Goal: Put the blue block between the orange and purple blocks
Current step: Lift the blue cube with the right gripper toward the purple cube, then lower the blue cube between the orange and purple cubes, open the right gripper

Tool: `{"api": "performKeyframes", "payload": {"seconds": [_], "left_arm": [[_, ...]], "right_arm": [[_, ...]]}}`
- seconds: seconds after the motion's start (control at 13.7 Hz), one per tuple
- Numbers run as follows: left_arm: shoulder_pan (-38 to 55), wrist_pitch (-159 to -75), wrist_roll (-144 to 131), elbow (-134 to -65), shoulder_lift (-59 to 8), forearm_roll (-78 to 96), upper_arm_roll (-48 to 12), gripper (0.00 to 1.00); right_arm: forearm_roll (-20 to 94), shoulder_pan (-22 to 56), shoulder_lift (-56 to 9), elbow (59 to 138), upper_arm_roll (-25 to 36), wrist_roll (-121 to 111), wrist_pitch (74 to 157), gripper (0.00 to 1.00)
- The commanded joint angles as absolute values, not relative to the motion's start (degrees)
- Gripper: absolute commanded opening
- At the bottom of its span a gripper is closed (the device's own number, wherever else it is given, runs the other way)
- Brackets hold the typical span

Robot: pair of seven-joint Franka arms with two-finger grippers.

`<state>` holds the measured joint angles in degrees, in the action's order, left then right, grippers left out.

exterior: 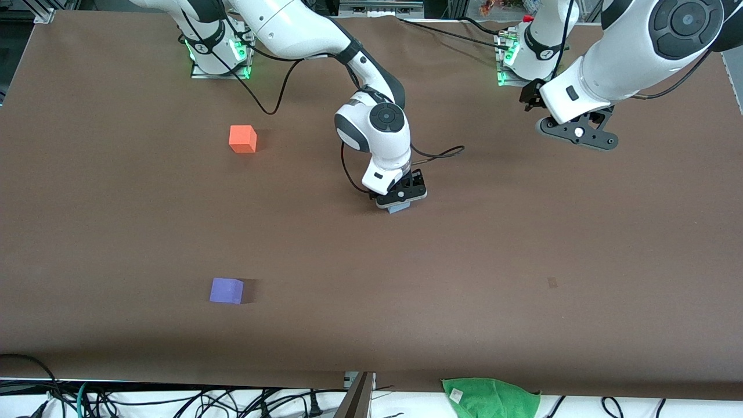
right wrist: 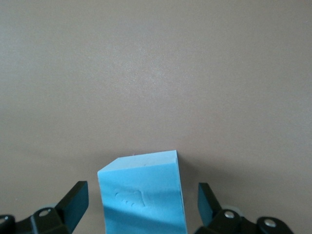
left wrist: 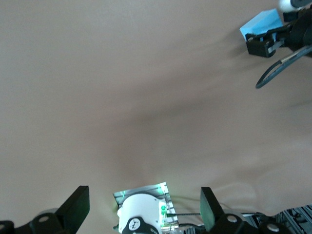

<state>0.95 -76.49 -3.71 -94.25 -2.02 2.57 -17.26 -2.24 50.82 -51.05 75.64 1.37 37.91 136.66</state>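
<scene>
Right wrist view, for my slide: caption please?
Open right end effector straddles the blue block on the brown table, not yet gripping.

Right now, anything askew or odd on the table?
Nothing stands out. The matte sky-blue cube sits square between the right gripper's open fingers; orange cube and violet-purple cube rest flat. The left gripper waits open.

no readable text, labels or numbers anywhere

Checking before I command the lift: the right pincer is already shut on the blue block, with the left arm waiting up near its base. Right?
Not quite. The right wrist view shows the right pincer open, a finger standing clear on each side of the blue block on the table. The left pincer does wait near its base.
</scene>
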Motion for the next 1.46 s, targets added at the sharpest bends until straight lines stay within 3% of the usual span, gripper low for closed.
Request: {"api": "performKeyframes", "payload": {"seconds": [0.0,0.22,0.37,0.73,1.17,1.39], "left_arm": [[0.35,-73.56,-4.83,-93.69,-1.32,2.38,-17.58,1.00],[0.00,-74.96,-6.77,-93.43,-3.76,2.11,-16.62,1.00],[-0.88,-73.31,-7.12,-91.06,-2.56,0.01,-16.70,1.00],[-3.78,-73.48,-6.33,-90.00,-3.60,-4.40,-16.26,1.00],[-3.42,-72.16,-6.07,-89.65,-3.17,-4.22,-17.84,1.00],[-6.13,-72.33,-0.30,-88.77,-3.25,-4.22,-16.96,1.00]], "right_arm": [[-3.17,51.50,-51.86,74.35,2.02,39.02,136.85,0.85],[-3.08,51.24,-51.68,74.53,2.11,39.02,136.76,0.57],[-2.99,50.63,-51.16,74.53,2.11,38.76,136.50,0.47],[-2.55,44.14,-43.00,79.09,2.99,37.18,132.30,0.46],[-2.02,28.33,-26.04,101.12,3.16,20.50,129.02,0.46],[-1.76,19.98,-23.38,107.30,3.16,11.62,130.51,0.46]]}}
